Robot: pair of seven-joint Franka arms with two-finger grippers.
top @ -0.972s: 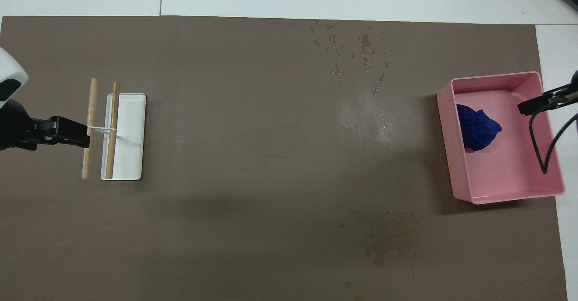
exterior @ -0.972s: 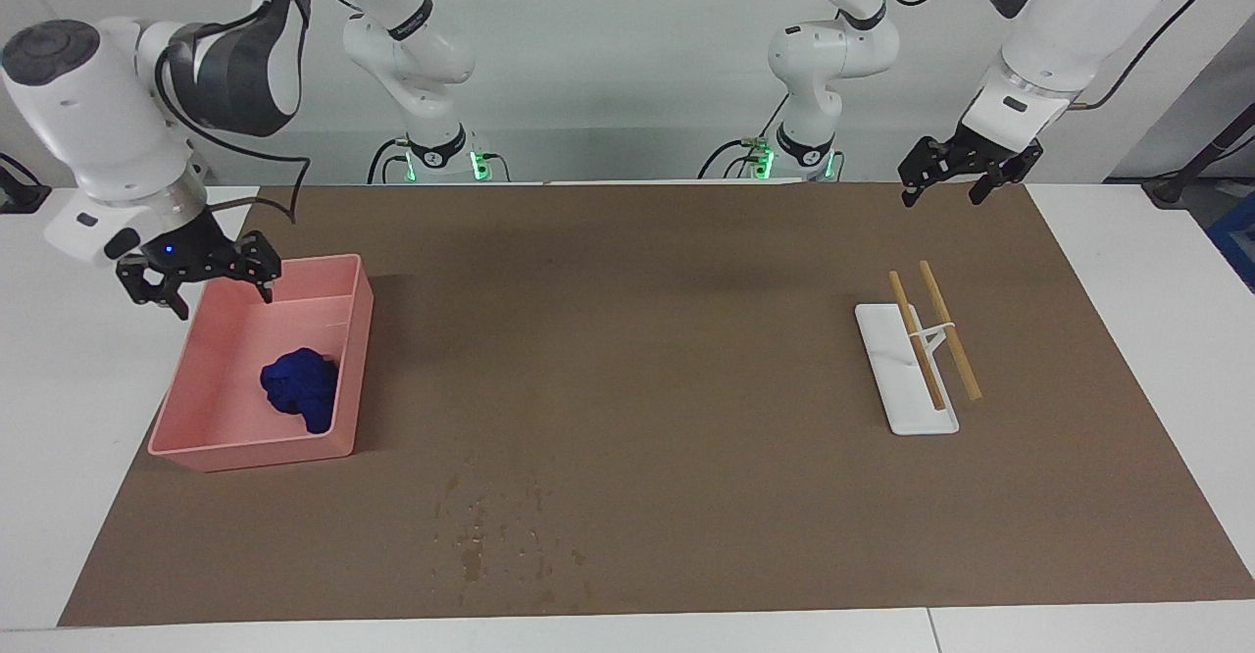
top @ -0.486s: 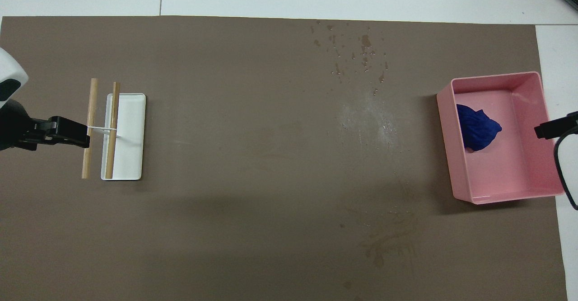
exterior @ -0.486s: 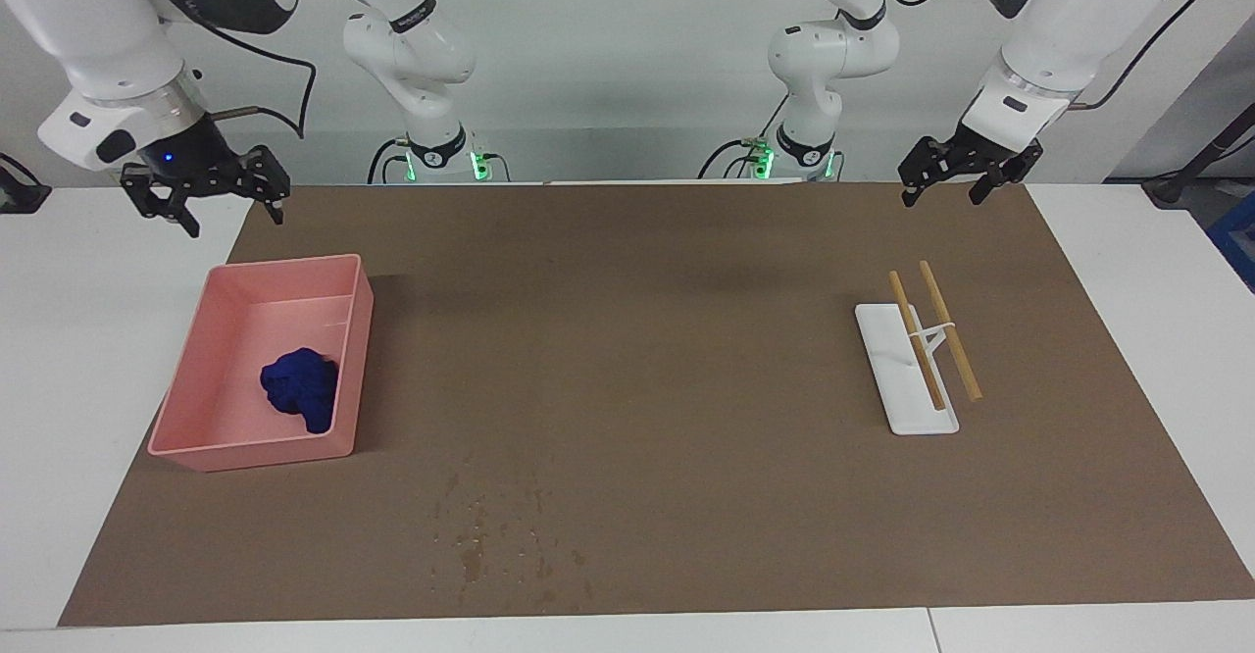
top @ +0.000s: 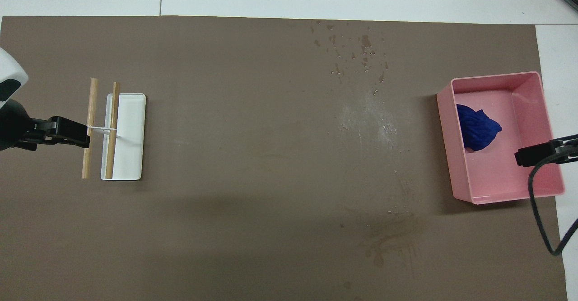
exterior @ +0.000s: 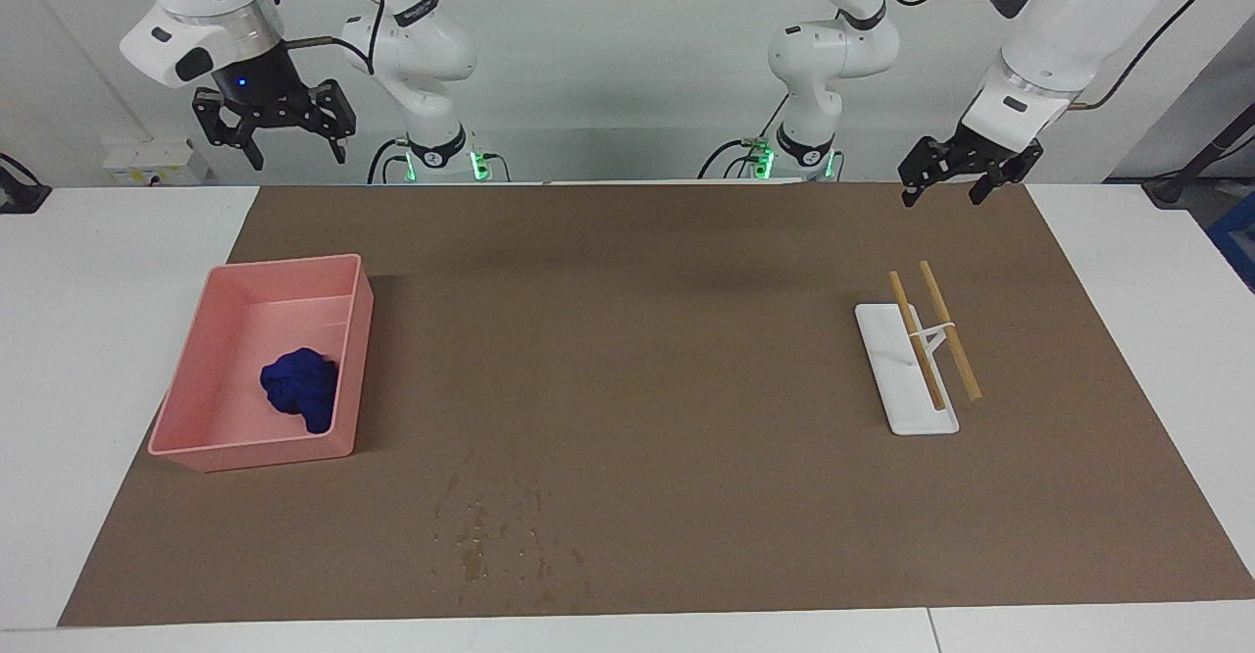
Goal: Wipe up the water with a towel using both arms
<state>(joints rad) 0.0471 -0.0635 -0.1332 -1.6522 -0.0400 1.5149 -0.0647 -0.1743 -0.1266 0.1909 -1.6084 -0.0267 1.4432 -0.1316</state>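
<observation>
The towel (exterior: pixel 301 390) is a bunched royal-blue cloth lying in the pink tray (exterior: pixel 211 354), also seen in the overhead view (top: pixel 477 127). The water (exterior: pixel 500 535) is a scatter of dark specks on the brown mat near the mat's edge farthest from the robots, also in the overhead view (top: pixel 356 57). My right gripper (exterior: pixel 275 148) is open and empty, high in the air above the robots' edge of the table; in the overhead view (top: pixel 526 156) it covers the tray's side. My left gripper (exterior: pixel 941 192) is open, empty and raised, waiting over the mat near the rack (top: pixel 81 134).
A white rack with two wooden sticks (exterior: pixel 917 359) stands toward the left arm's end of the mat (top: pixel 122 131). A faint dried stain (top: pixel 388 242) marks the mat nearer to the robots than the water. The pink tray (top: pixel 505 197) sits at the right arm's end.
My right gripper has risen from well above the tray's rim to high above the table and drawn back toward the robots. The towel stays in the tray. The left arm has not moved.
</observation>
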